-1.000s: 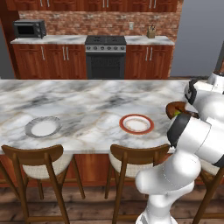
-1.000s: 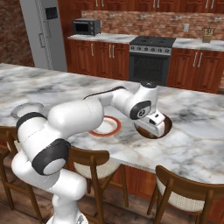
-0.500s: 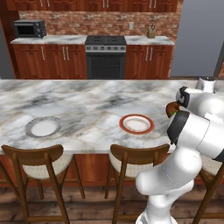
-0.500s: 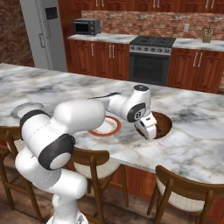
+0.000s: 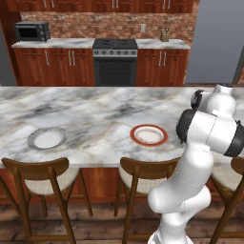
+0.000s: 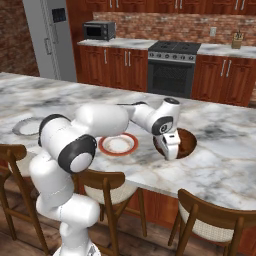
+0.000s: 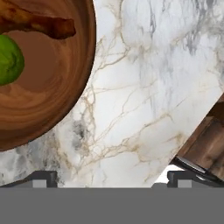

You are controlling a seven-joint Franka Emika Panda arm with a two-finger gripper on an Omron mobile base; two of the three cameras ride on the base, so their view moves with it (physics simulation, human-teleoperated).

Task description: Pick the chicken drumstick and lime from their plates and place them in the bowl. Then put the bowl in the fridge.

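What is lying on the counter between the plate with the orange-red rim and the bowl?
Nothing: in the right base view, bare marble separates the orange-red plate from the bowl; the gripper hangs over the bowl's near rim.

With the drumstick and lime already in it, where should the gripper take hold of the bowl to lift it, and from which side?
Probably by the rim of the bowl, from above, one finger inside the wall and one outside. It looks too wide to span, and its thin upright rim suits a pinch. The near arc by the gripper seems best: there the inside is bare, while the lime and chicken drumstick lie further in.
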